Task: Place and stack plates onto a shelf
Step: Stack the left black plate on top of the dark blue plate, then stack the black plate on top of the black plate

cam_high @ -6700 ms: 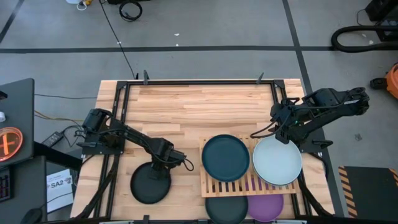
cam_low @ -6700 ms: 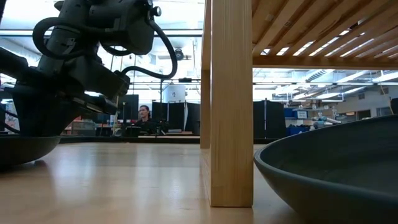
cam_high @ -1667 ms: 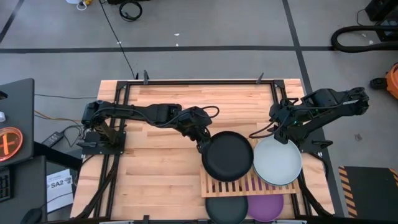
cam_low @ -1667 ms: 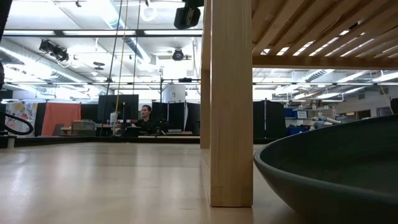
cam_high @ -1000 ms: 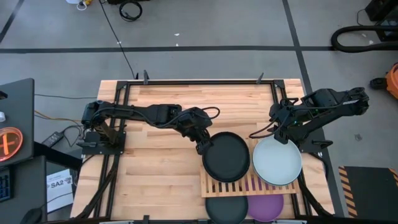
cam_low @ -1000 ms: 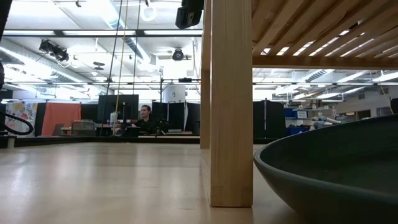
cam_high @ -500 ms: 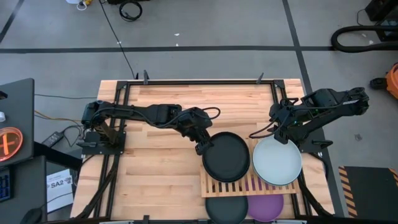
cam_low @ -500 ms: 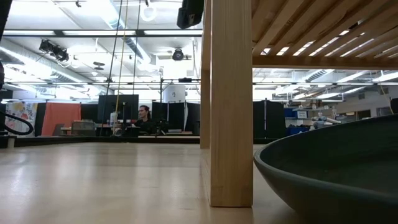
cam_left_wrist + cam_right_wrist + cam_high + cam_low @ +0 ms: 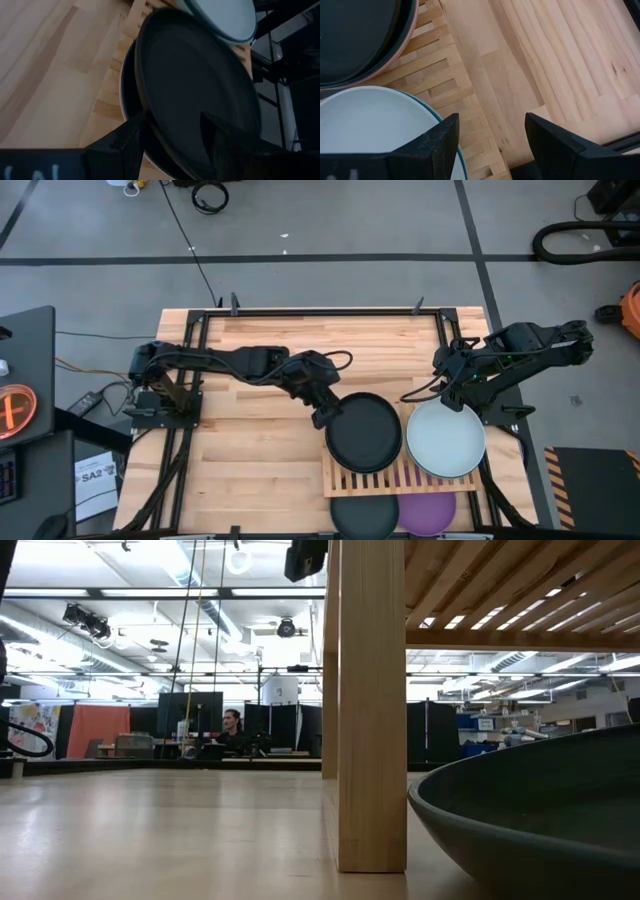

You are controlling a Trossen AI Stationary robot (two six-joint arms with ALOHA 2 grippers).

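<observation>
A black plate [image 9: 365, 432] lies on top of a stack on the left half of the slatted wooden shelf [image 9: 400, 478]. A pale plate [image 9: 446, 440] lies on the right half. My left gripper [image 9: 323, 420] is at the black plate's far-left rim. In the left wrist view it [image 9: 175, 140] is open, with the rim [image 9: 152, 130] passing between its fingers. My right gripper [image 9: 490, 150] is open and holds nothing. It hangs at the shelf's far right edge [image 9: 455, 388], beside the pale plate [image 9: 375, 130]. My left gripper has one finger [image 9: 131, 142] on each side of the black plate's far-left rim [image 9: 150, 120], coming slanting from the table's far left. Whether either finger touches the rim, I cannot tell. The plate lies tilted on the plate beneath it [image 9: 125, 85].
Under the shelf's near edge lie a dark plate [image 9: 362, 515] and a purple plate [image 9: 428, 513]. The low view shows the shelf's leg [image 9: 372, 705] and that dark plate's rim [image 9: 530, 810]. Bare table top [image 9: 260, 360] spreads to the far side and left. A person sits far behind the table.
My left gripper has risen and moved right to the shelf, with the black plate. The plate now lies tilted on the stack.
</observation>
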